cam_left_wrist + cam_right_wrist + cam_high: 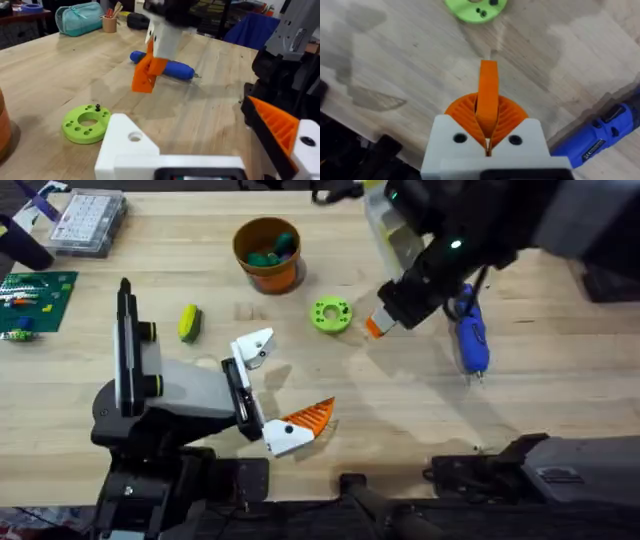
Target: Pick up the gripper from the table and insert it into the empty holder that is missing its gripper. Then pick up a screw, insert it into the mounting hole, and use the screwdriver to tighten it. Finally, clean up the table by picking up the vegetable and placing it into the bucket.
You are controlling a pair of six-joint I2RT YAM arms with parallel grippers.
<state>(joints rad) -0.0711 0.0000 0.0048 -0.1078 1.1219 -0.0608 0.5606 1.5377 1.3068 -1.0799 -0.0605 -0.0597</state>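
The gripper [376,325], an orange ribbed finger piece, hangs above the table [560,380] with my right gripper [392,310] shut on it. The right wrist view shows the orange pads [465,112] pressed against the gripper [488,90]. The left wrist view shows it [146,75] hanging over the wood. My left gripper [290,380] rests open near the front. One jaw is the plain white holder [254,346] [127,145], the other carries an orange finger [308,417] [275,122]. The blue screwdriver [470,335] [167,67] [597,145] lies right of the piece. The yellow-green vegetable [189,322] lies left of the orange bucket [266,270].
A lime-green ring disc [331,314] [86,122] [475,7] with small dark screws lies between bucket and held piece. A clear compartment box [90,220] and a green circuit board [35,300] sit at the far left. The bucket holds green items.
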